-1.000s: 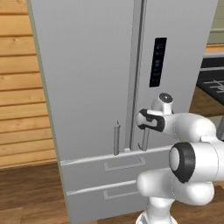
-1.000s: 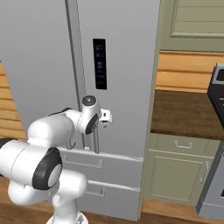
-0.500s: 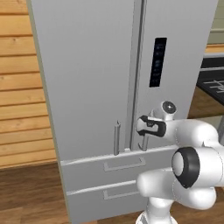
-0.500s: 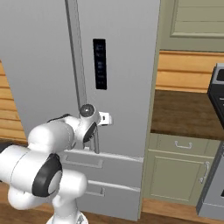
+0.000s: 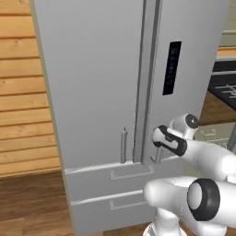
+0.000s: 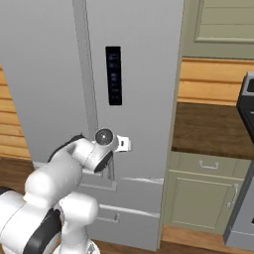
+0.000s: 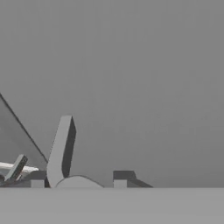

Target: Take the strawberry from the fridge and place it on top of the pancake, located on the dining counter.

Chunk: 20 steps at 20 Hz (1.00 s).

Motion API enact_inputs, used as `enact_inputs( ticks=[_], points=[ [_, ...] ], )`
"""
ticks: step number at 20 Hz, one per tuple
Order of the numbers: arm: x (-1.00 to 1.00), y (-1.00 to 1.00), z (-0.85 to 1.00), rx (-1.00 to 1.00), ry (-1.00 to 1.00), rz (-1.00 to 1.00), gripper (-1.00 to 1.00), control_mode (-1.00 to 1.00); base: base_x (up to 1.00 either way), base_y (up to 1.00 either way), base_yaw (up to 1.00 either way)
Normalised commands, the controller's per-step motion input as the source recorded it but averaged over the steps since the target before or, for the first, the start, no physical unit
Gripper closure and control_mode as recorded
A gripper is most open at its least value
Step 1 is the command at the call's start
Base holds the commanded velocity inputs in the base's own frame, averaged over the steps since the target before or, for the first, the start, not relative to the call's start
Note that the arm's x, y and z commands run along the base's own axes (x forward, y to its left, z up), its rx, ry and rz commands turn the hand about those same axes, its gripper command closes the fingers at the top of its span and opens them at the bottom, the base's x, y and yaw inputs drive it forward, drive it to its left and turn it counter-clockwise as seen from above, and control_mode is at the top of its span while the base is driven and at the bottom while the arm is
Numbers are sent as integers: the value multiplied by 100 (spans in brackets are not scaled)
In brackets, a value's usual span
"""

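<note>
The fridge [image 5: 92, 92] stands right in front of me, tall and light grey, and its right upper door has started to open. My gripper [image 5: 157, 138] is at the upper part of the right door's vertical bar handle [image 7: 61, 148]. In the hand view the bar rises from between my two fingertips [image 7: 37, 183], so the gripper [image 7: 78, 183] is shut on it. From the right base view the hand [image 6: 113, 158] presses against the same door of the fridge [image 6: 144, 74]. The strawberry is hidden behind the doors. The pancake and the dining counter are out of view.
The left door's handle [image 5: 123, 145] stands just left of my hand. Two fridge drawers [image 5: 110, 203] lie below. A wood-plank wall [image 5: 23, 92] is at left. A brown wall counter [image 6: 208, 131] with green-grey cabinets [image 6: 203, 198] and a stove edge [image 6: 246, 104] are at right.
The gripper's fingers have closed on the right door handle, after standing wide open around it. The hand has sunk a little along the bar.
</note>
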Motion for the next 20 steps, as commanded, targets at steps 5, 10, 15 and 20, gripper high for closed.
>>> enact_inputs(
  ticks=[5,10,15,20],
  points=[
    [-82,-87,0,0,-3,0,100,-100,0,0,0],
    [-76,-96,0,0,0,0,100,-100,0,0,0],
    [-57,-49,11,0,0,0,100,-100,0,0,0],
    [-12,-2,37,-3,0,0,-100,-100,0,0,0]
  ],
)
